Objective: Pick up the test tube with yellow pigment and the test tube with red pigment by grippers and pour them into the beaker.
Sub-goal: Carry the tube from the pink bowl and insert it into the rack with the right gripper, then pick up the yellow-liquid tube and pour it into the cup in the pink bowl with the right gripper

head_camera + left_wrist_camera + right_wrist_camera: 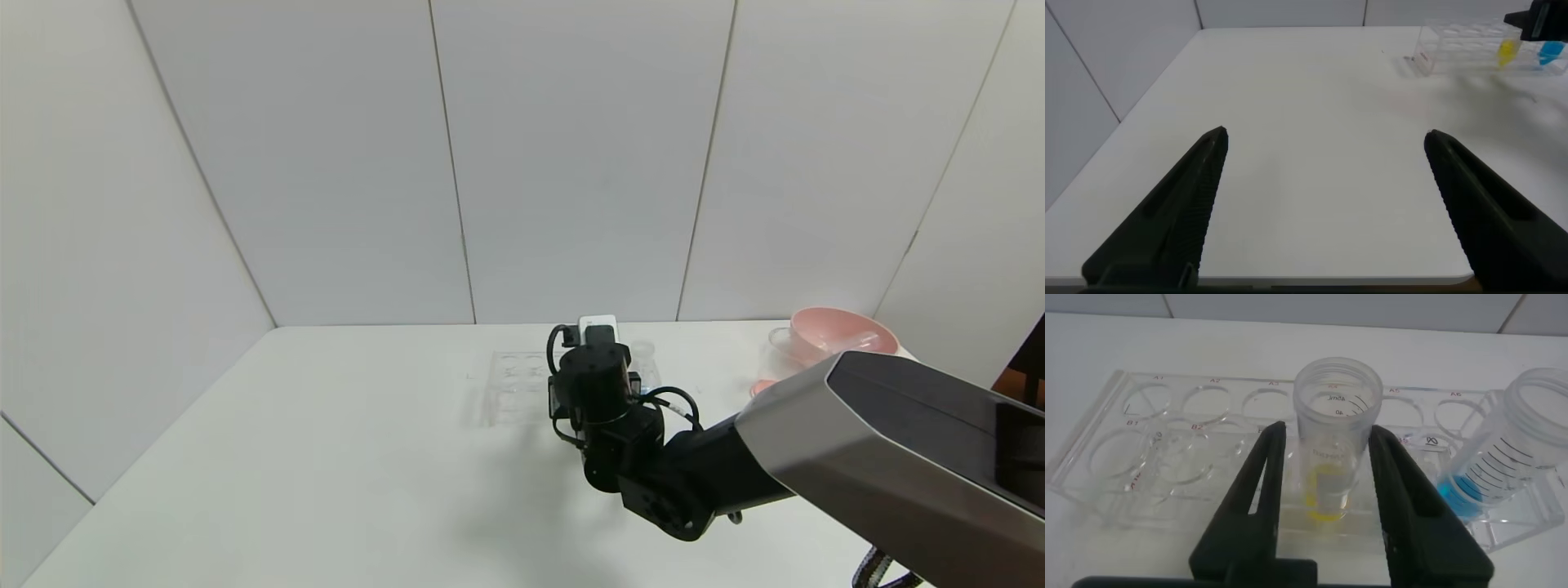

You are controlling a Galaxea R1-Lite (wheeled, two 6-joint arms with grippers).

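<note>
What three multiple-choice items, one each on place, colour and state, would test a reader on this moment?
1. Where does the clear test tube with yellow pigment stand?
A. in the clear plastic rack
B. in the pink bowl
C. flat on the table

2. What colour is the liquid in the neighbouring tube?
A. green
B. blue
C. red

3. How do the black fingers of the right gripper stand?
A. far from the tube
B. above the bowl
C. on either side of the yellow tube

Key: 1 A, the tube stands upright in a rack slot; 2 B, blue shows at its base; 3 C, one finger flanks each side.
</note>
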